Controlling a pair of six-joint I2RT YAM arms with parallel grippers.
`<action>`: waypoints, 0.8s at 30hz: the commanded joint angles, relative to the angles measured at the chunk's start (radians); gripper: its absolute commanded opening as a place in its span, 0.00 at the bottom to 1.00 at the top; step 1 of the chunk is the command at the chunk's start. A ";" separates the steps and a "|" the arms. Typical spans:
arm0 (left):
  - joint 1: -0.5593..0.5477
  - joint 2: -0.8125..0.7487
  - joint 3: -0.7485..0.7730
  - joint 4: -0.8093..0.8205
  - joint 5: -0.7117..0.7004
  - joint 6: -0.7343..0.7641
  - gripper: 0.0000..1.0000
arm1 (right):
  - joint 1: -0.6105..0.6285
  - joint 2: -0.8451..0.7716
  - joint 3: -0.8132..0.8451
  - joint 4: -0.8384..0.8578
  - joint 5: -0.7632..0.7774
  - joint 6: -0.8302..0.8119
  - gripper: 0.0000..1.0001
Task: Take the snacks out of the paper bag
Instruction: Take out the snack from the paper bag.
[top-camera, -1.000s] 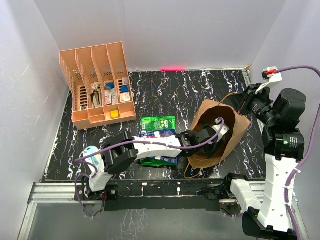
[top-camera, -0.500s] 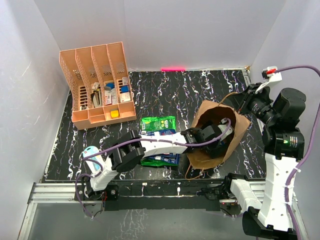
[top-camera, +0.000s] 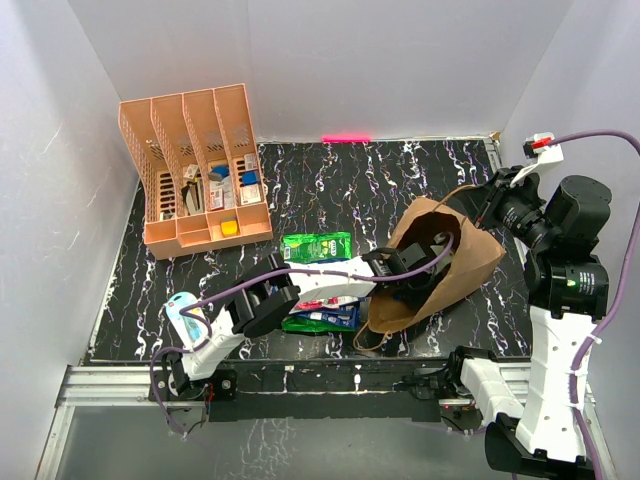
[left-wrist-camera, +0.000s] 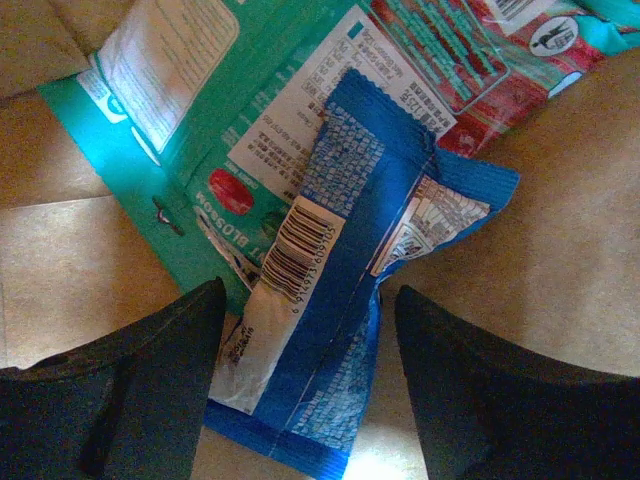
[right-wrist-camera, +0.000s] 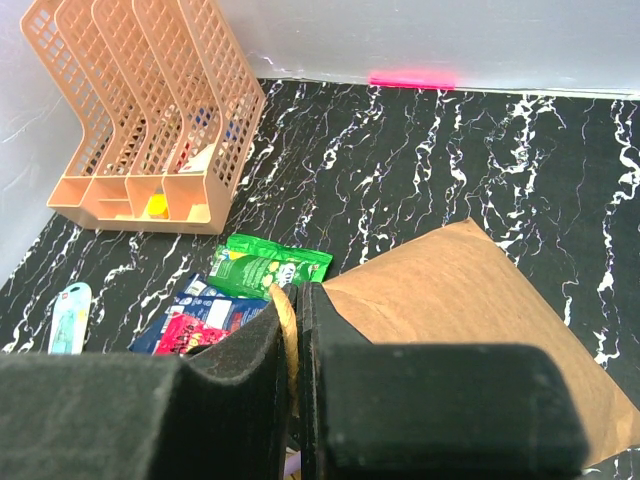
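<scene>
The brown paper bag (top-camera: 470, 262) lies tilted on the black marbled table, mouth facing left. My left gripper (top-camera: 418, 262) reaches inside it, open, fingers either side of a blue snack packet (left-wrist-camera: 330, 310). That packet lies on a teal packet (left-wrist-camera: 200, 130) and a red packet (left-wrist-camera: 470, 60) on the bag's floor. My right gripper (right-wrist-camera: 298, 330) is shut on the bag's paper loop handle (right-wrist-camera: 285, 330) and holds it up. Outside, a green packet (top-camera: 316, 246) and blue and red packets (top-camera: 325, 315) lie left of the bag.
A peach-orange file organiser (top-camera: 195, 165) with small stationery stands at the back left. A light-blue and white oval gadget (top-camera: 186, 315) lies at the front left by the left arm's base. White walls close in the table on three sides.
My left gripper has gone deeper into the bag's mouth. The bag has shifted and tilted a little, and its mouth looks more pulled open by the held handle.
</scene>
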 joint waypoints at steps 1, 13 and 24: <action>-0.007 -0.068 -0.027 -0.038 0.029 -0.022 0.62 | 0.005 -0.009 0.035 0.080 0.014 -0.009 0.08; -0.038 -0.213 -0.077 -0.042 -0.057 -0.025 0.25 | 0.005 -0.013 0.031 0.082 0.016 -0.004 0.08; -0.065 -0.355 -0.127 -0.078 -0.062 -0.041 0.22 | 0.005 -0.016 0.033 0.077 0.022 -0.004 0.08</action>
